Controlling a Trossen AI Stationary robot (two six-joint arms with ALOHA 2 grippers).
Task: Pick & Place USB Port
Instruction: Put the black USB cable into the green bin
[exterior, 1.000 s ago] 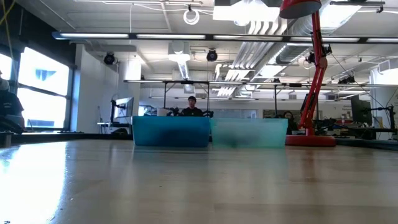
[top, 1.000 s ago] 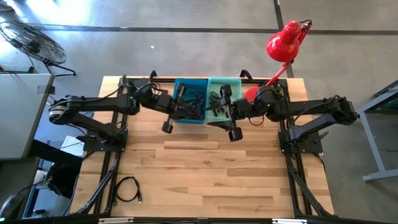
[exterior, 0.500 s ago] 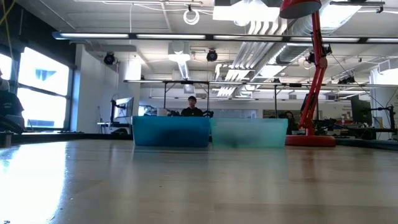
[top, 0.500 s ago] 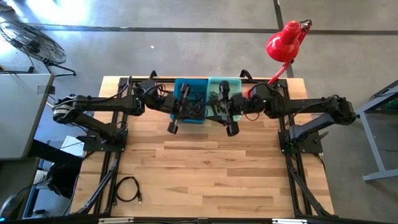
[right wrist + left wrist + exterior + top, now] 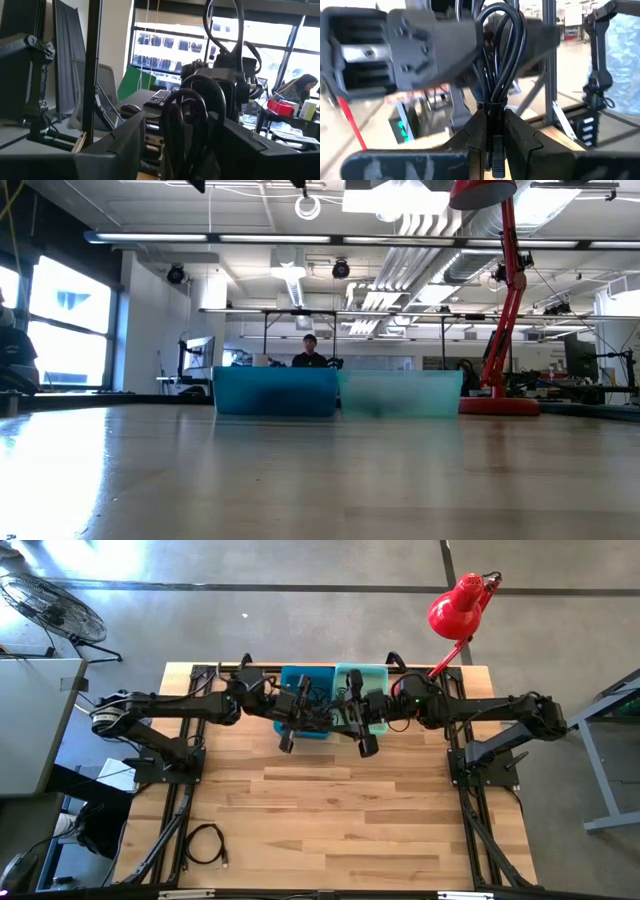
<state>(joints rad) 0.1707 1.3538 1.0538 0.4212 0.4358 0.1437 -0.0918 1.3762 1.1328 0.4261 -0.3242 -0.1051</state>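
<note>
Both arms reach in over the near rims of two bins at the table's far edge, a blue bin (image 5: 320,671) and a teal bin (image 5: 372,670). My left gripper (image 5: 492,135) is shut on a bundle of black cable (image 5: 500,55). My right gripper (image 5: 187,150) faces it and has the loops of the same bundle between its open fingers. The two grippers (image 5: 290,730) (image 5: 364,732) stand close together, high above the wood. A second black cable (image 5: 205,842) lies coiled on the table near the left near corner. My left gripper pinches the cable bundle between its two fingers at the tied waist (image 5: 492,107), coming in about level from the table's left. The loops stand out beyond the fingertips, lifted clear. My right gripper is half open around the loops, not yet holding them, about level from the table's right. The bundle is lifted clear and stands up between the fingers.
A red desk lamp (image 5: 455,610) stands at the far right corner, its base (image 5: 498,405) beside the teal bin (image 5: 400,393). More dark cables lie inside the bins. The wide wooden surface (image 5: 340,820) stretches toward the near edge. People sit in the room behind.
Both arms have drawn toward each other: the left gripper moved toward the table's right, the right gripper toward the table's left and slightly toward the far edge. The left gripper has kept its cable, and the gap between the two grippers has narrowed.
</note>
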